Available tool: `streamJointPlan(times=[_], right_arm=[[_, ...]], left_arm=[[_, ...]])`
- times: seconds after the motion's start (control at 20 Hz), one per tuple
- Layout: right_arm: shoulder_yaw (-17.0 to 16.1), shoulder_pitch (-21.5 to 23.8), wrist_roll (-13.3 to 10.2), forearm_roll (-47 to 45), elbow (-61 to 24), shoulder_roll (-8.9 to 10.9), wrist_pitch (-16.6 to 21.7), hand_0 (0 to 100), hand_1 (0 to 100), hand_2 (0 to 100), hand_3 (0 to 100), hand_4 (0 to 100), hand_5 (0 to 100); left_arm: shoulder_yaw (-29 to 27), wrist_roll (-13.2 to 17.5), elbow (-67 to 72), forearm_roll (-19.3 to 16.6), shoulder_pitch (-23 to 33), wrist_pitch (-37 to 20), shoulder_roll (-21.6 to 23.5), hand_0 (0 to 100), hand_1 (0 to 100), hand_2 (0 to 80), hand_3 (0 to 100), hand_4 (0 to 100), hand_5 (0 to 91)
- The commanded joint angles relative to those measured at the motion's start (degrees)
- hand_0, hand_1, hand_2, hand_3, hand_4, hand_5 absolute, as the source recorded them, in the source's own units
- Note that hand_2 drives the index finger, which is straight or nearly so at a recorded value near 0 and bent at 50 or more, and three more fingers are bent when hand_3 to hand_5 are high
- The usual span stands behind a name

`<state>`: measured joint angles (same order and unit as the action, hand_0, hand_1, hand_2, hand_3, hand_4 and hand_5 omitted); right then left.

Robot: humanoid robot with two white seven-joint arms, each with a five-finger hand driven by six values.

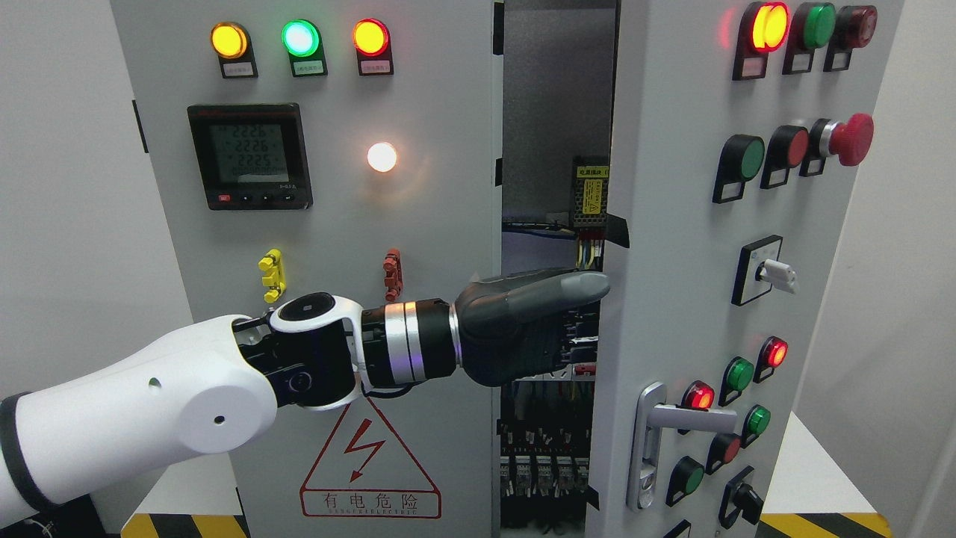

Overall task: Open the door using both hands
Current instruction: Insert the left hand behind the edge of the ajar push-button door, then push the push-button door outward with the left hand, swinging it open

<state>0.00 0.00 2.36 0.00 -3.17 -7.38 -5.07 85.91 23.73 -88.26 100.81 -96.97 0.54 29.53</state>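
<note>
The grey cabinet's right door [672, 246] stands partly ajar, and a dark gap [553, 112] shows wiring and breakers inside. My left arm comes in from the lower left. Its dark hand [538, 325] reaches across the closed left door [336, 224] into the gap at mid height. The thumb [579, 286] lies straight against the right door's free edge. The fingers [579, 340] run flat in behind that edge, with their tips hidden, and they grasp nothing that I can see. The silver lever handle [657, 422] lower on the right door is untouched. My right arm is out of view.
The left door carries four lit lamps [299, 39], a meter display [250, 155] and a red hazard triangle [370, 467]. Buttons, switches and a red mushroom stop [848, 140] stick out of the right door. Black and yellow tape [821, 524] marks the white base.
</note>
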Motion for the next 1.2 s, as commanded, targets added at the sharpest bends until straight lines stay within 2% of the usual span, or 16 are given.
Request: streamJointPlan(times=[0.0, 0.55, 0.7, 0.85, 1.15], right_arm=[[1.06, -0.53, 0.02, 1.49, 0.00, 0.00, -0.03, 10, 13, 0, 0, 0, 0], [1.06, -0.53, 0.02, 1.49, 0.00, 0.00, -0.03, 10, 13, 0, 0, 0, 0], [1.14, -0.53, 0.02, 1.49, 0.00, 0.00, -0.03, 10, 13, 0, 0, 0, 0], [1.14, -0.53, 0.02, 1.49, 0.00, 0.00, -0.03, 10, 13, 0, 0, 0, 0], [1.14, -0.53, 0.02, 1.49, 0.00, 0.00, -0.03, 10, 13, 0, 0, 0, 0]], left_arm=[[-4.78, 0.00, 2.04, -0.53, 0.11, 2.01, -7.56, 12, 56, 0.0, 0, 0, 0.0], [-6.01, -0.08, 1.16, -2.37, 0.02, 4.03, -13.44, 12, 56, 0.0, 0, 0, 0.0], [-8.64, -0.26, 0.72, -2.55, 0.02, 6.83, -15.81, 12, 56, 0.0, 0, 0, 0.0], [-10.14, -3.85, 1.07, -3.86, 0.11, 8.08, -19.24, 12, 56, 0.0, 0, 0, 0.0], [-10.06, -5.53, 3.27, -6.67, 0.99, 8.08, -24.16, 12, 56, 0.0, 0, 0, 0.0]])
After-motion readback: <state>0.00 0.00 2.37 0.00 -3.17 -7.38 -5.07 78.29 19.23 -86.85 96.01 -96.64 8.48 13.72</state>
